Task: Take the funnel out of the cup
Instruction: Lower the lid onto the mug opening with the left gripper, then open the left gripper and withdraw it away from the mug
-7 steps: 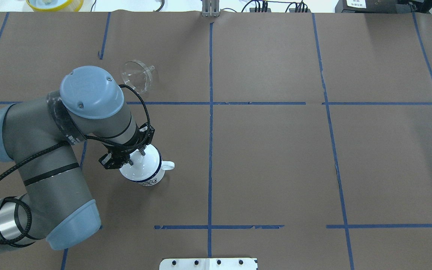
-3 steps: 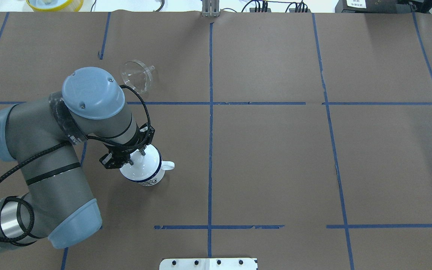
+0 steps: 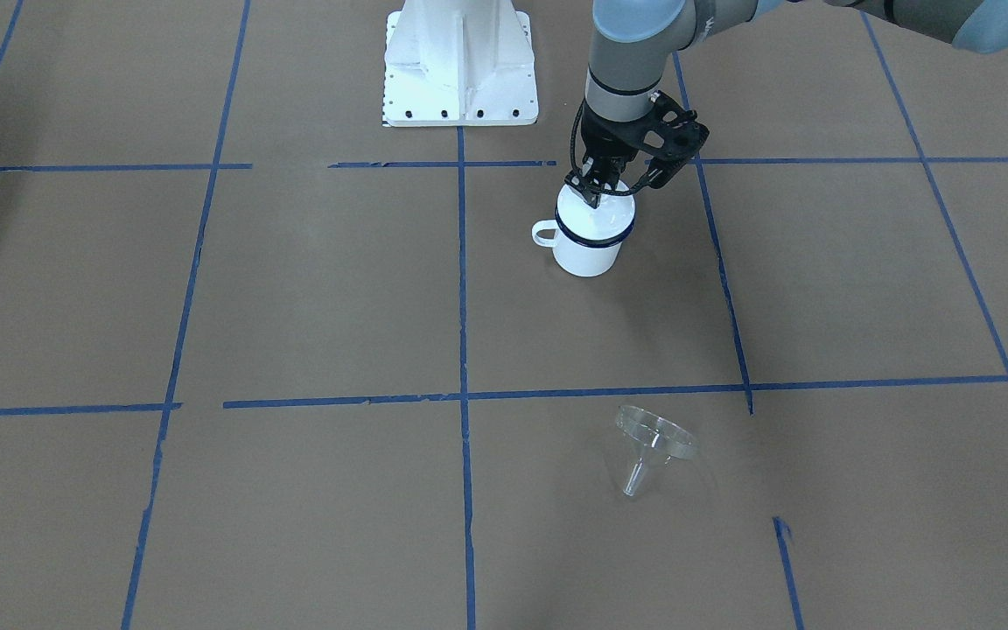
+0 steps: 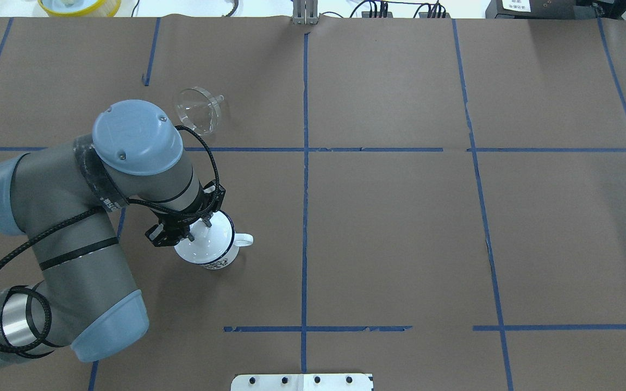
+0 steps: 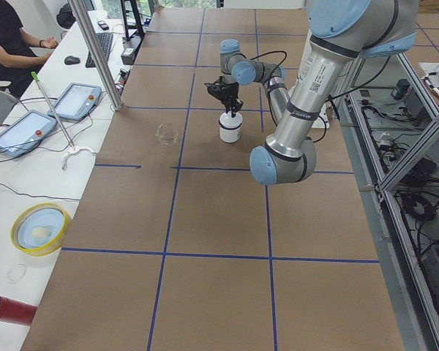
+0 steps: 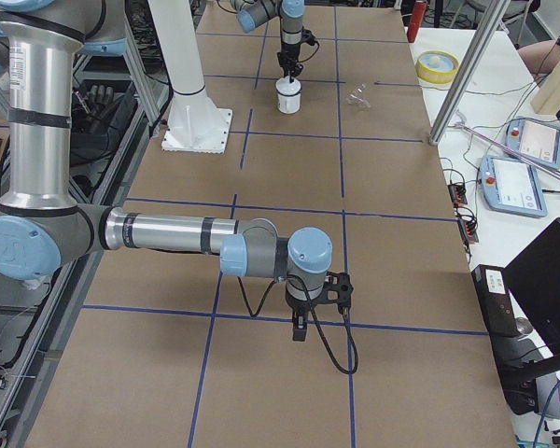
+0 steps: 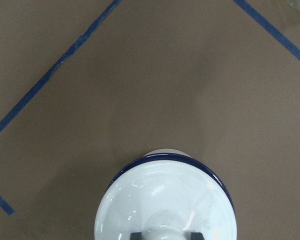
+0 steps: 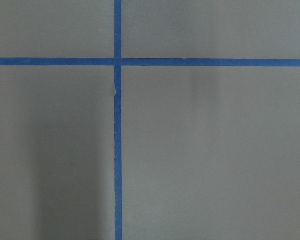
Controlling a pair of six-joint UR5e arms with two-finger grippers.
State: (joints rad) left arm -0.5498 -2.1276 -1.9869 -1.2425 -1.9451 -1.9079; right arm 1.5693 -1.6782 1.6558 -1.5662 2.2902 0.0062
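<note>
Left arm elbow and shoulder housings have crept slightly rightward versus the earlier overhead frames; cup and funnel haven't shifted.

Nearest the robot, a white metal pedestal base sits bolted on the brown paper-covered counter with its blue tape grid. Just past it stands the white enamel cup with dark blue rim and small loop handle, upright, handle toward the robot's right. A white round domed lid covers the cup's mouth, small knob on top. The left end effector comes straight down on it, nearly closed, fingers pinched either side of the knob and seemingly touching it. Can't tell if the lid is fully seated.

At about the same depth, well off to the robot's right, the right end effector hangs pointing down above bare counter beside a tape line. It shows only in the side view, so can't tell how far open it is. Its wrist camera shows just paper and a tape cross.

Farther out, across a tape line from the cup, the small clear transparent plastic funnel is out of the cup. It lies tipped on its side on the counter, well apart from cup and end effectors, spout end pointing away from the robot.

Farthest, past the paper's edge, sits a yellow-rimmed round dish.
</note>
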